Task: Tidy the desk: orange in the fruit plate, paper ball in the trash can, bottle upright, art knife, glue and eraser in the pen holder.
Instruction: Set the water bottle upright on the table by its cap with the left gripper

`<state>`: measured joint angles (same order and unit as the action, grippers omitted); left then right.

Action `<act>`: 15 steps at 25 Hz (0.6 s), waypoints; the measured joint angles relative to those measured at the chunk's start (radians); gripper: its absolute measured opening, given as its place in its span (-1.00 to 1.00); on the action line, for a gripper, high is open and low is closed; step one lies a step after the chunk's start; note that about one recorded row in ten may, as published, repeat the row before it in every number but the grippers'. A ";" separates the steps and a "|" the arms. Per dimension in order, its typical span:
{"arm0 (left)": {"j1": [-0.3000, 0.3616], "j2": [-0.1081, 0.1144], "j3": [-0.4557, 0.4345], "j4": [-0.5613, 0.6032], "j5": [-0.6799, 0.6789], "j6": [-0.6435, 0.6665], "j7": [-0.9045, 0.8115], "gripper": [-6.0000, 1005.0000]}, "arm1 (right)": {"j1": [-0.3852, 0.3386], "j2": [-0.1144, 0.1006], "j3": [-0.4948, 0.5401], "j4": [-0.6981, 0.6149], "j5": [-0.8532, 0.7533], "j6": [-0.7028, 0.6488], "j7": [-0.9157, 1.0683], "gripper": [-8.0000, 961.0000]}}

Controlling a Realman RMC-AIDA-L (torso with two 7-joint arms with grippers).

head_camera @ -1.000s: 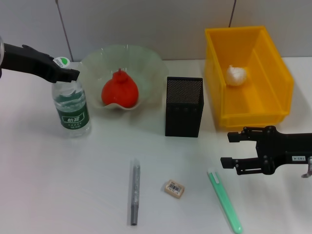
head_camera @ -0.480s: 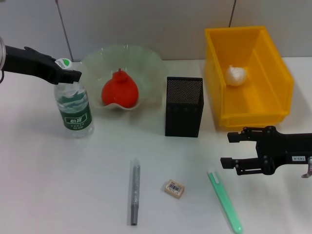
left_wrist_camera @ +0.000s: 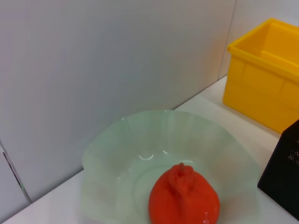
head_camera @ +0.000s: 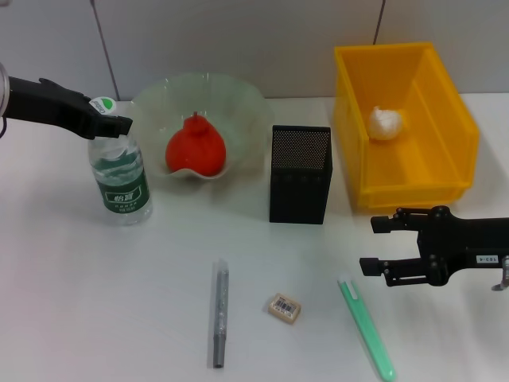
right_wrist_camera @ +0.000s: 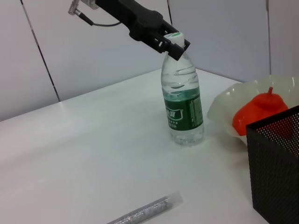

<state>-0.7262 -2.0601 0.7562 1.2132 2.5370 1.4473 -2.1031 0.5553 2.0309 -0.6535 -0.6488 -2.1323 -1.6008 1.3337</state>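
The left end effector (head_camera: 111,121) grips the upright bottle's (head_camera: 119,177) cap, while the open, empty right end effector (head_camera: 374,245) hovers nearest the green art knife (head_camera: 366,326), lying near-to-far.

1. The orange (head_camera: 195,148) is coloured glossy red-orange.
2. The fruit plate (head_camera: 238,103) is tinted translucent pale green.
3. The trash can (head_camera: 445,143) is coloured bright yellow; the paper ball (head_camera: 386,122) is white.
4. The pen holder (head_camera: 300,175) is patterned in black mesh.
5. The bottle (head_camera: 118,179) is banded with a green label.
6. The eraser (head_camera: 284,307) is coloured tan, with a white barcode label.
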 joint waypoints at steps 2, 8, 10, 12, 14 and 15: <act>0.000 0.000 0.000 0.000 0.000 -0.001 0.000 -0.03 | 0.000 0.000 0.000 0.000 0.000 0.000 0.000 0.66; 0.001 0.000 0.000 -0.003 0.000 -0.003 0.000 -0.01 | 0.000 0.000 0.000 0.000 0.000 0.000 0.001 0.66; 0.001 0.000 0.000 -0.003 0.000 -0.003 0.000 0.00 | 0.000 0.000 0.001 0.000 0.000 0.001 0.001 0.66; 0.001 0.000 0.000 -0.004 0.000 -0.004 0.000 0.01 | 0.000 0.000 0.001 0.000 0.000 0.001 0.001 0.66; 0.000 0.000 0.000 -0.005 0.000 -0.004 0.000 0.02 | 0.000 0.000 0.002 0.000 0.000 0.001 0.001 0.66; 0.000 0.000 0.000 -0.005 0.000 -0.004 0.000 0.02 | 0.000 0.000 0.002 0.000 0.000 0.001 0.001 0.66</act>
<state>-0.7258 -2.0600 0.7562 1.2080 2.5371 1.4432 -2.1031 0.5553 2.0309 -0.6519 -0.6488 -2.1322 -1.5999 1.3346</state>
